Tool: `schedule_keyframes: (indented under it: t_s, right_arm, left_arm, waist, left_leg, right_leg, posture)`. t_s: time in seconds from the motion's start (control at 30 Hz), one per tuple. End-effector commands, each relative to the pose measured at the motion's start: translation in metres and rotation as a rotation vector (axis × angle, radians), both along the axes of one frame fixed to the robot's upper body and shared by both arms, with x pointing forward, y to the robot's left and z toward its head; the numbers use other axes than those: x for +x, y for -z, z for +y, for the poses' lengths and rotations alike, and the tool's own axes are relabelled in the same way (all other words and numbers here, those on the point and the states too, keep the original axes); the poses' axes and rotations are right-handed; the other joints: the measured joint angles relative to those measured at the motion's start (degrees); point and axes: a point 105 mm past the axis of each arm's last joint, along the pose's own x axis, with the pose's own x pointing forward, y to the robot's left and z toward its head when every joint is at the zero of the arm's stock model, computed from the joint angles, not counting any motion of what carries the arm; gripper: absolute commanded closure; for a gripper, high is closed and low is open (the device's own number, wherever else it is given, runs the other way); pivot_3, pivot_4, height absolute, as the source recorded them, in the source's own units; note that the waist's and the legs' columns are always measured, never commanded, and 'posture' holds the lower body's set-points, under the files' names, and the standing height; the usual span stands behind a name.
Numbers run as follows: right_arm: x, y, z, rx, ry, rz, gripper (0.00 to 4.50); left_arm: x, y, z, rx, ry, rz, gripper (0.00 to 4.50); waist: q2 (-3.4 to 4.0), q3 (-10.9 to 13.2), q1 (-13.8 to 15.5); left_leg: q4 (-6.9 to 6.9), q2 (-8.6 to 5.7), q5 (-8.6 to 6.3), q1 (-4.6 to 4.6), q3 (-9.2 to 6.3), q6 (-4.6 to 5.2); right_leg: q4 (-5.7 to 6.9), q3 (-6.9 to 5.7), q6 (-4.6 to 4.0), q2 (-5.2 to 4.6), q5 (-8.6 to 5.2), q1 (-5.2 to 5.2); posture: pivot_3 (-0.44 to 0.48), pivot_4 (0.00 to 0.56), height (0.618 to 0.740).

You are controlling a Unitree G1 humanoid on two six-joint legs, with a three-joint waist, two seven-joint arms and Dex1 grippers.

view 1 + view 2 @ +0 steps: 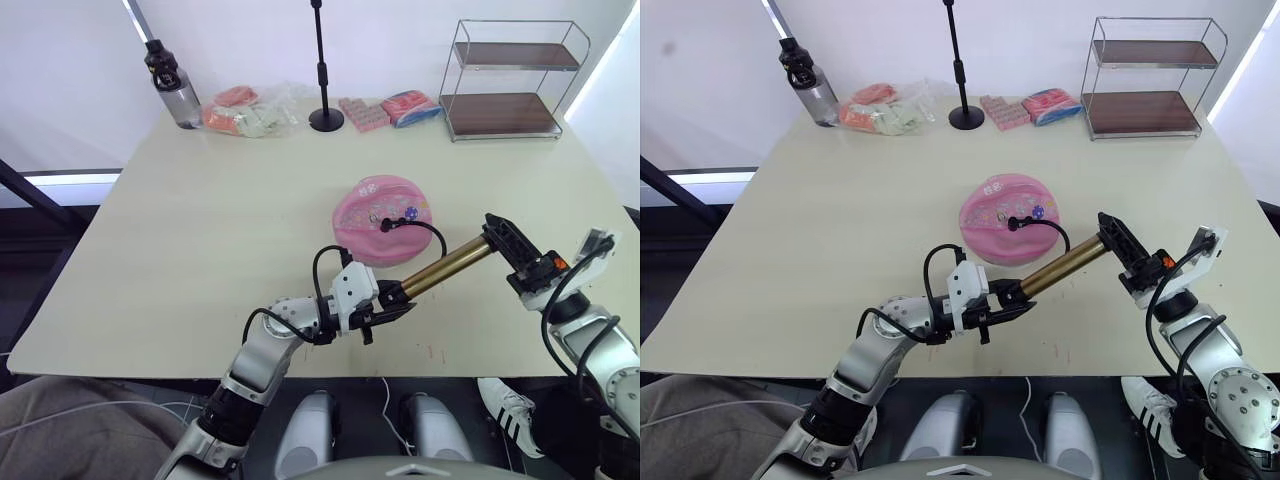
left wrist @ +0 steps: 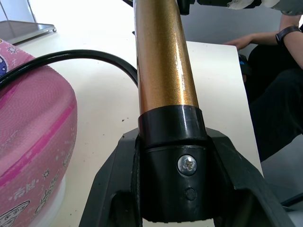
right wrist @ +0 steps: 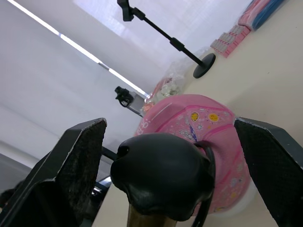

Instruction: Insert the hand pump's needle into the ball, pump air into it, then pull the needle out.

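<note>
The pink ball [image 1: 383, 218] lies soft and flattened on the table, a little right of centre. The hand pump [image 1: 445, 268] slants just in front of it, gold barrel pointing up to the right. My left gripper [image 1: 397, 298] is shut on the pump's black lower end cap [image 2: 173, 142]. My right gripper [image 3: 176, 146] is open, its fingers [image 3: 78, 165] standing wide on either side of the black handle [image 3: 161, 177]. The thin black hose [image 1: 420, 228] loops from the pump to the top of the ball. The needle is too small to make out where the hose meets the ball.
Along the far edge stand a water bottle [image 1: 175, 88], a bag of packets [image 1: 245, 112], a black pole stand [image 1: 323, 75], pink packs [image 1: 390, 108] and a wire shelf [image 1: 512, 80]. A seated person [image 2: 279, 80] is beside the table.
</note>
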Motion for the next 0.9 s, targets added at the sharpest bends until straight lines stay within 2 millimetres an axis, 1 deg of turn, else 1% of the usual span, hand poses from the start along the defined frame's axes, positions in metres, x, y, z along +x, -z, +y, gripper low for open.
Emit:
schedule_keyframes:
  t_s: [0.03,0.23,0.9]
  right_arm:
    - [-0.0031,-0.0120,0.0047,-0.005,-0.019,-0.052,0.00]
    - [-0.0010,-0.0128,-0.0002,-0.001,0.005,-0.067,0.00]
    - [-0.0025,-0.0194,0.0090,0.030,-0.064,-0.093,0.00]
  left_arm:
    - [0.0026,-0.0116,-0.0001,-0.050,-0.007,-0.030,3.33]
    - [0.0023,-0.0110,-0.0012,-0.054,0.000,-0.018,3.33]
    - [0.0009,-0.0108,-0.0024,-0.060,0.015,0.003,3.33]
  waist:
    - [0.00,0.0,0.0]
    - [0.00,0.0,0.0]
    - [0.00,0.0,0.0]
  left_leg:
    - [0.00,0.00,0.00,0.00,0.00,0.00]
    - [0.00,0.00,0.00,0.00,0.00,0.00]
    - [-0.01,0.01,0.00,-0.01,0.01,0.01]
  right_leg:
    - [0.00,0.00,0.00,0.00,0.00,0.00]
    - [0.00,0.00,0.00,0.01,0.00,-0.01]
    - [0.00,0.02,-0.03,0.02,-0.02,-0.03]
  posture:
    - [0.000,0.150,0.740]
    - [0.000,0.150,0.740]
    - [0.000,0.150,0.740]
